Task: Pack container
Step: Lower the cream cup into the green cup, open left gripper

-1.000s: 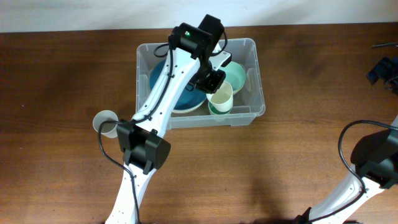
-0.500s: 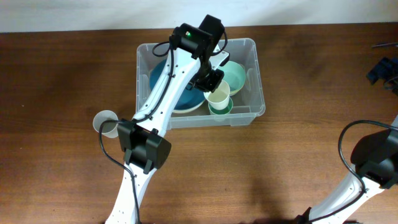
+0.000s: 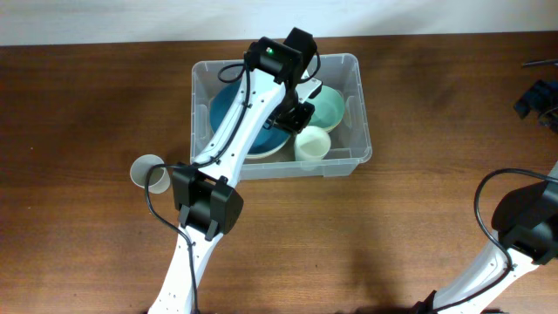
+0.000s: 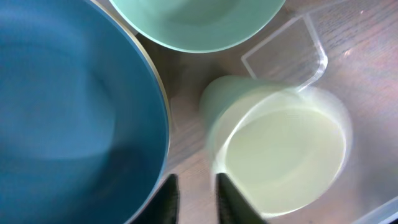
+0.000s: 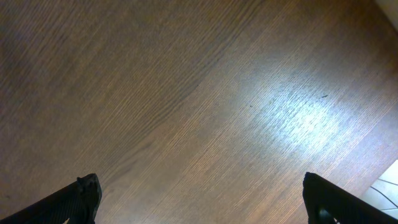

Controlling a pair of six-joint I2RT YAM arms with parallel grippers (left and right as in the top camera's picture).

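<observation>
The clear container stands at the back middle of the table. It holds a blue bowl, a mint green bowl and a pale cream cup standing upright at its front right. My left gripper is inside the container, between the blue bowl and the cup. In the left wrist view its fingers are slightly apart with only the container floor between them; the cup is just to their right and the blue bowl to their left. My right gripper is wide open over bare wood.
A grey cup stands on the table to the left of the container, beside the left arm's elbow. The right arm is at the front right corner. My right gripper hangs at the far right edge.
The cream cup went down from the left gripper onto the small green cup, which it now hides. The gripper let go of it and moved slightly down.
</observation>
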